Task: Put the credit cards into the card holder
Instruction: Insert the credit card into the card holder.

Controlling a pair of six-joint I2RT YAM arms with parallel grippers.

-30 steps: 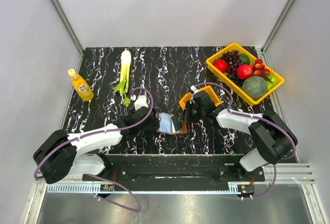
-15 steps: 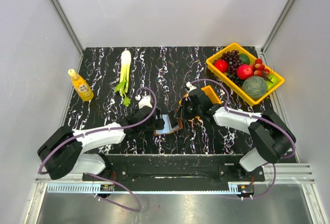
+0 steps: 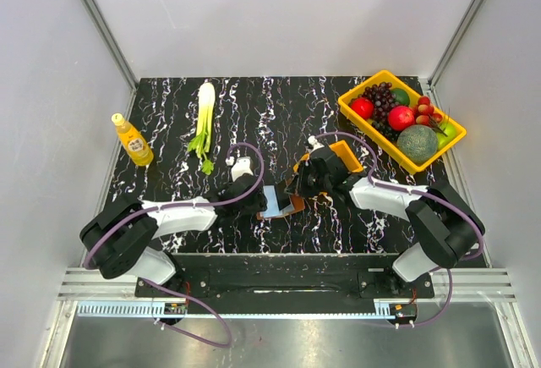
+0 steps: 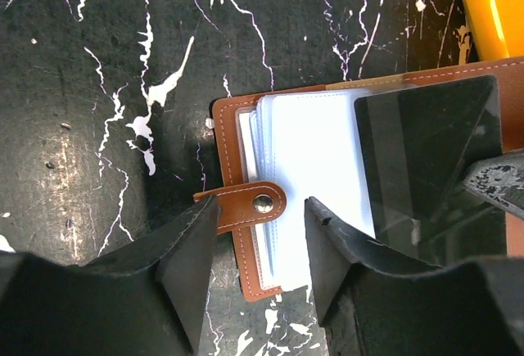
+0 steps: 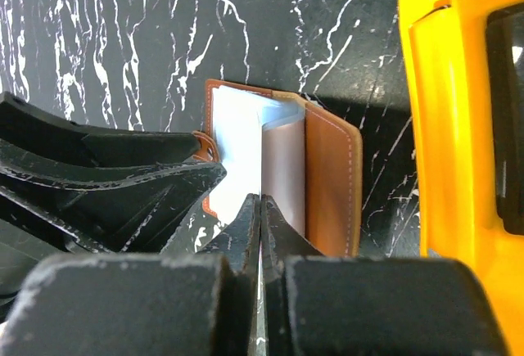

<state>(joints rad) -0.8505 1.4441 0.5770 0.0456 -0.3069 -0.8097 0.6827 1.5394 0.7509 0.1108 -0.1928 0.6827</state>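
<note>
The card holder [image 4: 223, 127] lies open mid-frame, its snap strap [image 4: 246, 204] between the left gripper's [image 4: 260, 215] wide-spread fingers, while the right gripper's [image 5: 260, 202] fingers, pressed together, meet its clear sleeves [image 5: 237, 139].

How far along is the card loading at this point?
Done: the card holder lies open, sleeves showing. In hand: left gripper jaws open astride its snap strap; right gripper jaws shut at a grey card by the sleeves. Left: whether that card is seated is unclear; no other cards visible.
</note>
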